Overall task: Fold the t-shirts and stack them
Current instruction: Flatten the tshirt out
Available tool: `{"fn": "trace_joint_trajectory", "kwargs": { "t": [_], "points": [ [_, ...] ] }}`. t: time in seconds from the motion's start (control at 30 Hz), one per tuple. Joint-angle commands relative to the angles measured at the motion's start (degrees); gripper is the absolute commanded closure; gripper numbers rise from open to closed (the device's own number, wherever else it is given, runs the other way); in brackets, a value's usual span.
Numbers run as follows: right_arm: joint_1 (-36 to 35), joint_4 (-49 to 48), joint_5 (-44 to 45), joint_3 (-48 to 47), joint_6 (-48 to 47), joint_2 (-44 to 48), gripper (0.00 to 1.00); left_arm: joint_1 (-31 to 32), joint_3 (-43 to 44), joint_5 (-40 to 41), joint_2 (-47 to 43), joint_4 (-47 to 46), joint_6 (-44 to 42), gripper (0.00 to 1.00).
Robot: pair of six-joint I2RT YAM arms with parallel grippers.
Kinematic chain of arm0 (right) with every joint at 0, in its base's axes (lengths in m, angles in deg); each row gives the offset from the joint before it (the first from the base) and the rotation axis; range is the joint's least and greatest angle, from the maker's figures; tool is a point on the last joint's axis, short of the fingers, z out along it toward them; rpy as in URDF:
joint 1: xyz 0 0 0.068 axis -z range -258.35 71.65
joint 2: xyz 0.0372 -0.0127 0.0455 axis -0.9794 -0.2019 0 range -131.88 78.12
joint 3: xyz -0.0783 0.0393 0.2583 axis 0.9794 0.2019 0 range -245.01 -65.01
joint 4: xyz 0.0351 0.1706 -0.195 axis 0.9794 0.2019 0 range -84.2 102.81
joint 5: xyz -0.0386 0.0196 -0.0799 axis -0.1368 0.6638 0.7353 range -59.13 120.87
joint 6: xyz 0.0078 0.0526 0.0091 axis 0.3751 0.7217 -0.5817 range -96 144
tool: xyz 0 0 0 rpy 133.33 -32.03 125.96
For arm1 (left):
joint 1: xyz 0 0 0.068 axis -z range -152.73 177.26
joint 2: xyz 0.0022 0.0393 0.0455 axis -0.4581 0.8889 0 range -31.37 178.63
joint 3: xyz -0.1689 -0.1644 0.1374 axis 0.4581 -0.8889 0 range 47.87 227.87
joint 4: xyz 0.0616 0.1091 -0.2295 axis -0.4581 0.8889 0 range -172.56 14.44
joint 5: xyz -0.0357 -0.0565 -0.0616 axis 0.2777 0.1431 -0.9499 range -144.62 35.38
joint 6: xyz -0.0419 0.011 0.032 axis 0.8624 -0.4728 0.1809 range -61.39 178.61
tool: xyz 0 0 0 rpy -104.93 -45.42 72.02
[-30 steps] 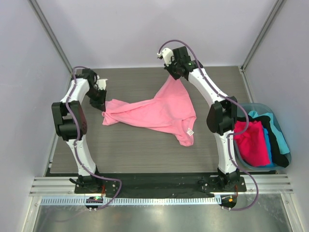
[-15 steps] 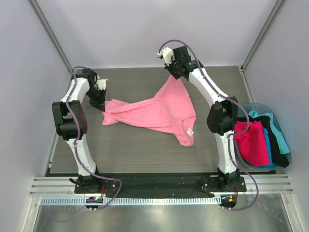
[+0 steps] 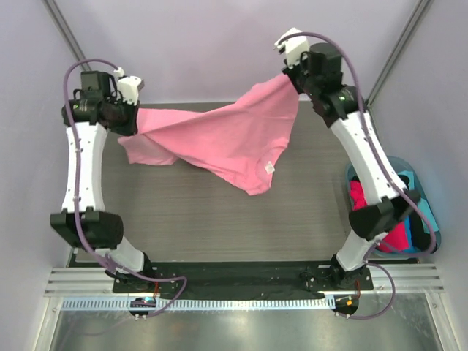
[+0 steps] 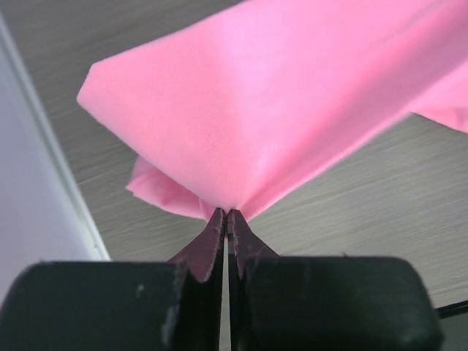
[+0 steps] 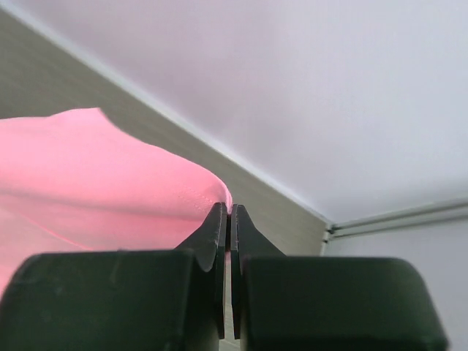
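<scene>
A light pink t-shirt (image 3: 219,139) hangs stretched in the air between both arms, its lower part sagging toward the table with a small white tag (image 3: 269,167) showing. My left gripper (image 3: 134,111) is shut on the shirt's left edge; in the left wrist view the cloth (image 4: 278,110) fans out from the pinched tips (image 4: 226,213). My right gripper (image 3: 291,73) is shut on the shirt's upper right corner (image 5: 110,168), the fabric clamped at the tips (image 5: 227,208). More t-shirts, hot pink (image 3: 358,197), black and teal, lie in the tub.
A light-blue plastic tub (image 3: 398,162) sits at the table's right edge, partly behind the right arm. The grey wood-grain table (image 3: 205,219) is bounded by white walls at the back and sides. The arm bases stand at the near edge.
Both arms have risen and spread apart, lifting the pink shirt off the table and pulling it taut between them. The left gripper closed on the shirt's edge before the lift.
</scene>
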Motion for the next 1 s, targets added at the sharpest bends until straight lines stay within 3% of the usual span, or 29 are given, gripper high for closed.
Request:
{"fn": "trace_joint_trajectory", "kwargs": {
  "t": [0.0,0.27,0.47,0.63,0.77,0.97],
  "points": [
    [0.8,-4.2,3.2,3.7,-0.1,9.5,0.99,-0.4,-2.1,2.8,-7.5,3.1,-5.5,1.00],
    [1.2,-3.0,-0.4,15.1,-0.7,28.3,0.99,-0.5,-7.8,0.2,-23.8,7.5,-9.4,1.00],
    [1.6,-2.1,1.0,23.5,-3.1,33.0,0.99,-0.1,-14.7,-2.5,-26.2,4.2,-11.8,0.95],
    [1.7,-1.9,2.5,28.0,-5.0,28.7,0.99,0.1,-18.5,-3.6,-19.6,5.8,-14.6,0.94],
    [2.0,-2.2,3.5,28.1,-6.0,19.8,0.99,0.2,-22.7,-4.7,-13.9,5.3,-14.9,0.94],
    [2.7,-2.2,5.0,24.9,-6.4,10.7,0.99,0.8,-32.4,-7.6,-9.8,5.4,-18.9,0.68]
  ]
}}
